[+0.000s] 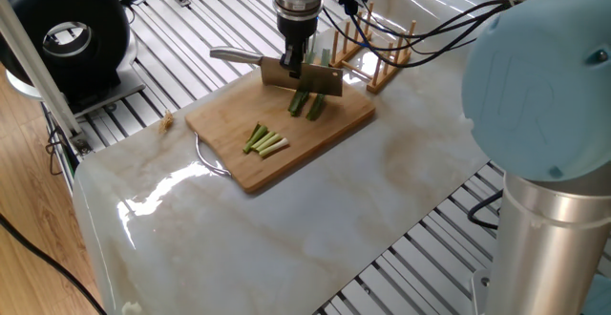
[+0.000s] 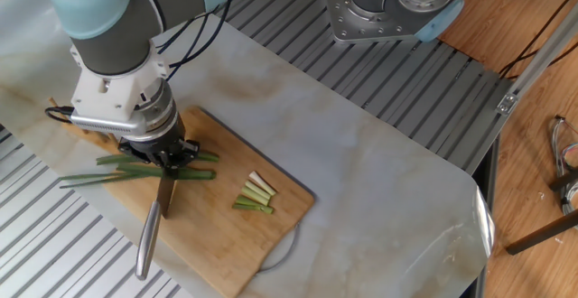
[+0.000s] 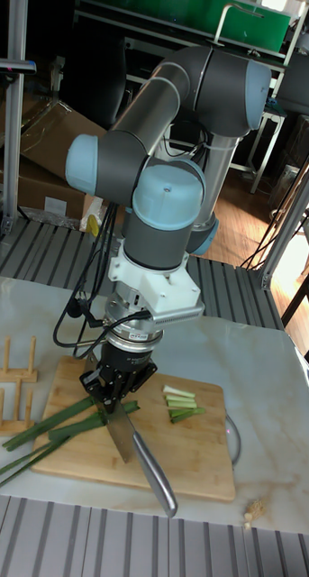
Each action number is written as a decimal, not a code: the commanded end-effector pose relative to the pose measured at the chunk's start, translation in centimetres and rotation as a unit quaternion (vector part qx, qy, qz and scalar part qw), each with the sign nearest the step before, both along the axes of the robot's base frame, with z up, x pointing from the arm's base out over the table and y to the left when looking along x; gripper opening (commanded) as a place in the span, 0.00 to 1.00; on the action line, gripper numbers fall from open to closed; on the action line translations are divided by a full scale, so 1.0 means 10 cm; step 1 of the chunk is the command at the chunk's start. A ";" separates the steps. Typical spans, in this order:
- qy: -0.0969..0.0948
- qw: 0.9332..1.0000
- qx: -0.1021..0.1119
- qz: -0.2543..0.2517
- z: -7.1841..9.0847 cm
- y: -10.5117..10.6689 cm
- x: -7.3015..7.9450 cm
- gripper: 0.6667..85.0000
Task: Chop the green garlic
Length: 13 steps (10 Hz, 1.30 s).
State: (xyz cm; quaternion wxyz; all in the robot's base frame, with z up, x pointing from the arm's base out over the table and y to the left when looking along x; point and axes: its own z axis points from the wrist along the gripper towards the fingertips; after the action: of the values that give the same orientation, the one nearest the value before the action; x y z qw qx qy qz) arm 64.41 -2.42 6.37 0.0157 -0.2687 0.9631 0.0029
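Plainly, the main hazard is the loose stalks: the green garlic (image 2: 135, 170) lies across the bamboo cutting board (image 1: 286, 134) with its dark leaves trailing off the edge toward nine o'clock in the other fixed view, unrestrained, so a descending blade could roll or drag them and cut unevenly. The end effector (image 2: 165, 159) is clamped narrowly on the knife (image 2: 155, 221), whose steel handle juts toward seven o'clock; if the grip slips, the blade could twist off line. In the same view the cut pale pieces (image 2: 255, 195) sit at about three o'clock from the blade, apart from it, and could be nudged off the board. The wooden peg rack (image 1: 382, 52) stands close at two o'clock of the board in one fixed view, where a wide swing might strike it. No brand, label or writing is legible anywhere except the UR on the arm's blue joint cap.
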 end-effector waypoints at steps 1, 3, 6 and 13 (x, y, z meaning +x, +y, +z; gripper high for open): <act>-0.005 1.000 0.016 -0.003 0.02 0.07 0.03 0.01; -0.009 1.000 0.015 -0.005 -0.04 0.08 0.05 0.01; -0.015 1.000 0.011 -0.006 -0.06 0.04 0.06 0.01; -0.013 1.000 0.019 -0.009 -0.01 0.07 0.06 0.01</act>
State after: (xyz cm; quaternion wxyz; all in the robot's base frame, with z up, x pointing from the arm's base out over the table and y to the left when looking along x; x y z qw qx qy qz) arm 64.82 -2.27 6.15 0.0296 -0.2660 0.9635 0.0092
